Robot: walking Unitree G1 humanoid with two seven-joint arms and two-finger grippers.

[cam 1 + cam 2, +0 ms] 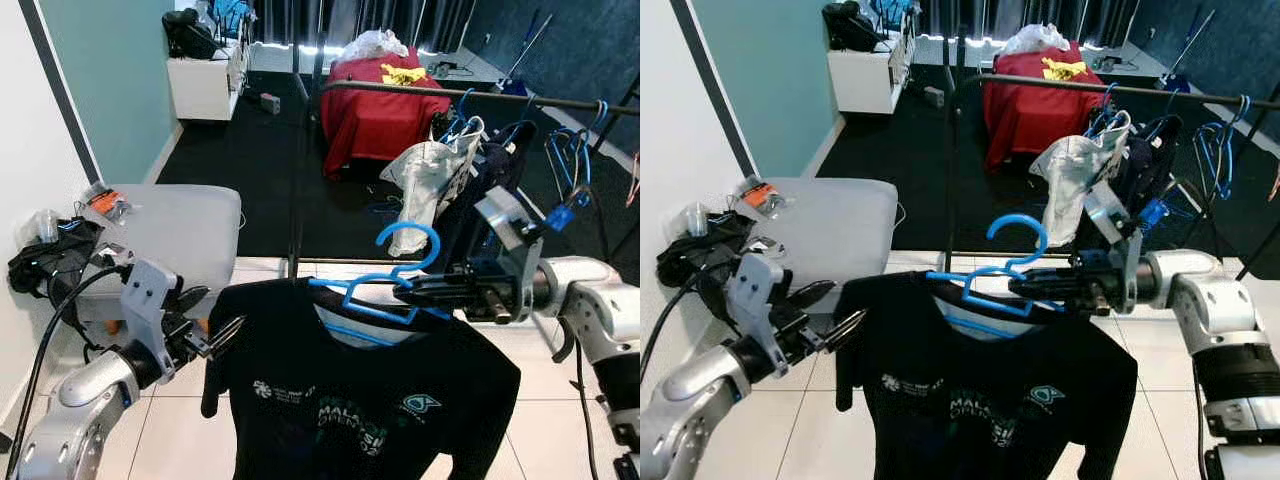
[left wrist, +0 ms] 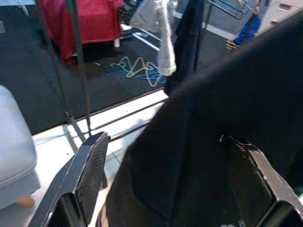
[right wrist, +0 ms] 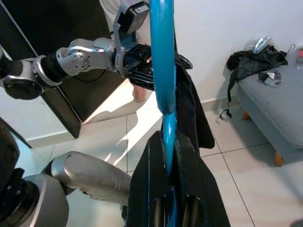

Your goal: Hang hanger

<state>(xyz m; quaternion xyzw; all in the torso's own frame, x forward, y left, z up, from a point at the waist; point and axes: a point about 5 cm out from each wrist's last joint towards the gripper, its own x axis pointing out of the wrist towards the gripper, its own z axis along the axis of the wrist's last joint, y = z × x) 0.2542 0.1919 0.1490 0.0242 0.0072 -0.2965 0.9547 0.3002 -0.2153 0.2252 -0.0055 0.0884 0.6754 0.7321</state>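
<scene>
From the head cameras, the right gripper (image 1: 425, 291) pinches the neck of a blue hanger (image 1: 385, 283) carrying a black T-shirt (image 1: 370, 400), held up in front of the clothes rail (image 1: 470, 97), while the left gripper (image 1: 215, 335) sits at the shirt's sleeve edge with its fingers spread. In the left wrist view, the two fingers (image 2: 85, 175) stand apart on either side of the black cloth. In the right wrist view, the fingers (image 3: 154, 189) are pressed together on the hanger's blue neck.

Glossy blue plastic hanger (image 1: 385, 285), matt black cloth T-shirt (image 1: 360, 400), smooth white tile floor (image 1: 190, 440)
</scene>
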